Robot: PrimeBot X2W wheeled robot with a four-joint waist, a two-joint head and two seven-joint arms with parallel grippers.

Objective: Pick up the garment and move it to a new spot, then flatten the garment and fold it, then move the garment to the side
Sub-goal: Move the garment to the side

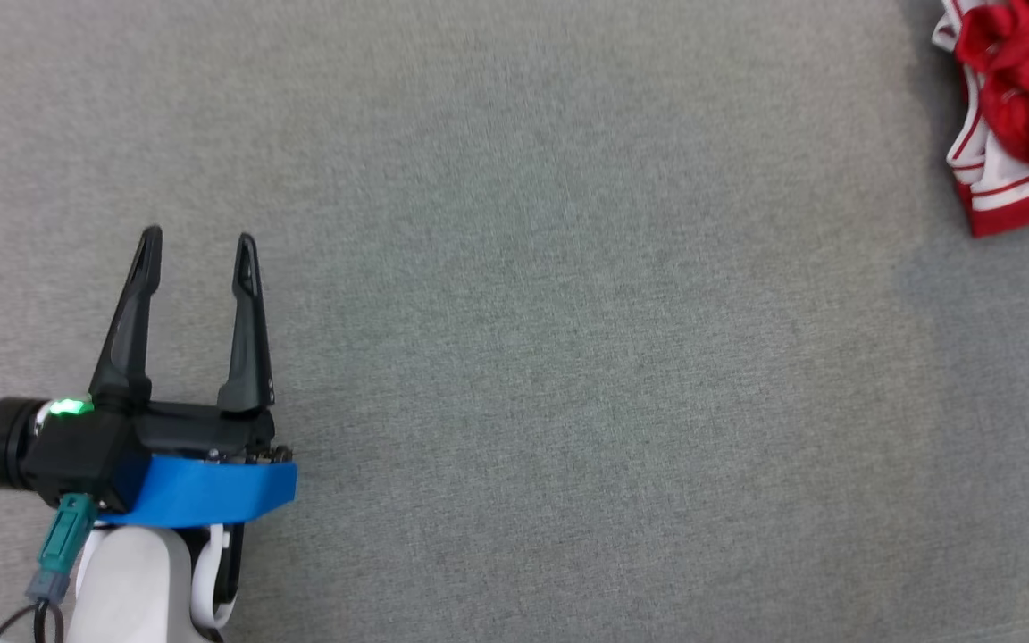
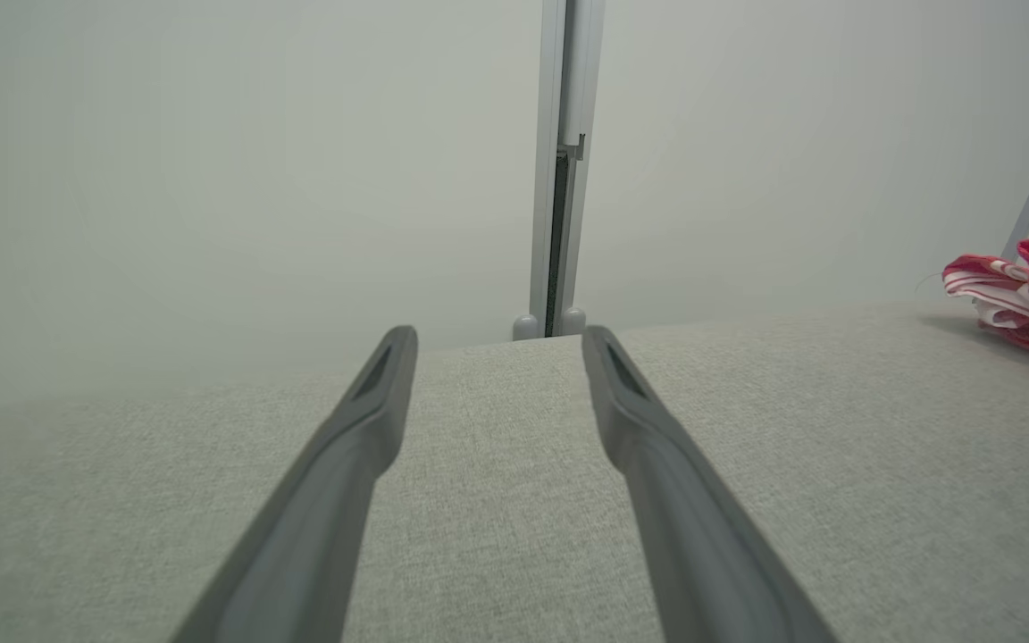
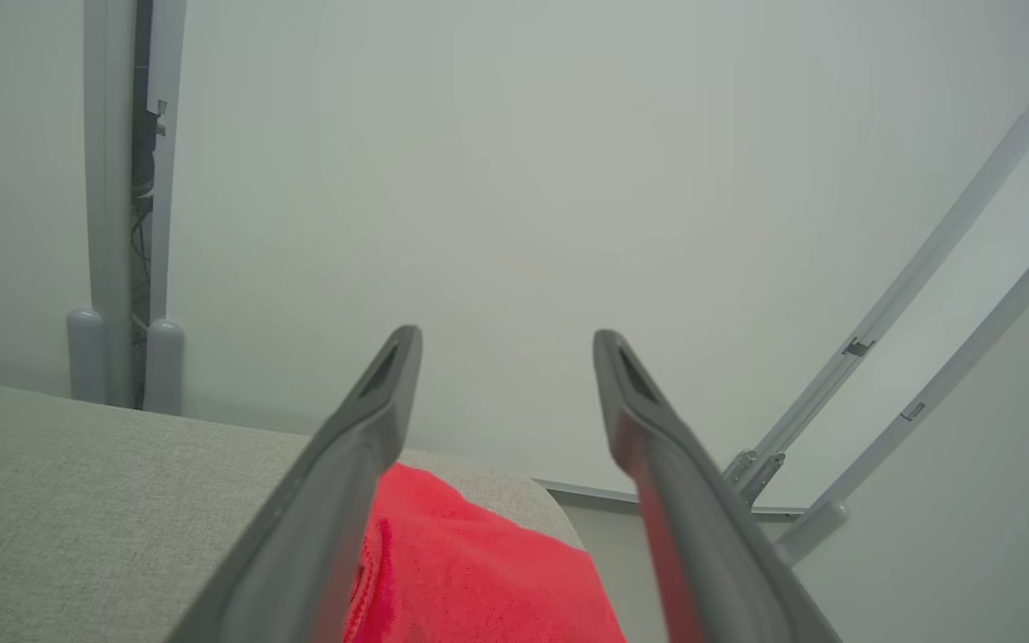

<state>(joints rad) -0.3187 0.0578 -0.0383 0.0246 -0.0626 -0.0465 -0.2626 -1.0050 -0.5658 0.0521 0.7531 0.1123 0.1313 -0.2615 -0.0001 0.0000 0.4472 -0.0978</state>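
Note:
The garment [image 1: 1015,107] is a bunched red cloth with white stripes, lying at the far right top of the grey fabric surface [image 1: 568,357]. In the left wrist view the garment [image 2: 1024,299] lies far off to the right. My left gripper [image 1: 200,239] hovers at the lower left, open and empty, far from the cloth; its fingers [image 2: 363,420] stand wide apart above bare fabric. In the right wrist view my right gripper [image 3: 506,344] is open, and the red garment [image 3: 479,572] lies just below and between its fingers, at the surface's corner.
A pale wall with a vertical grey post [image 2: 559,170] rises behind the surface's far edge. Slanted grey frame bars [image 3: 925,313] stand beyond the corner on the right. The surface's edge [image 3: 559,500] drops off next to the garment.

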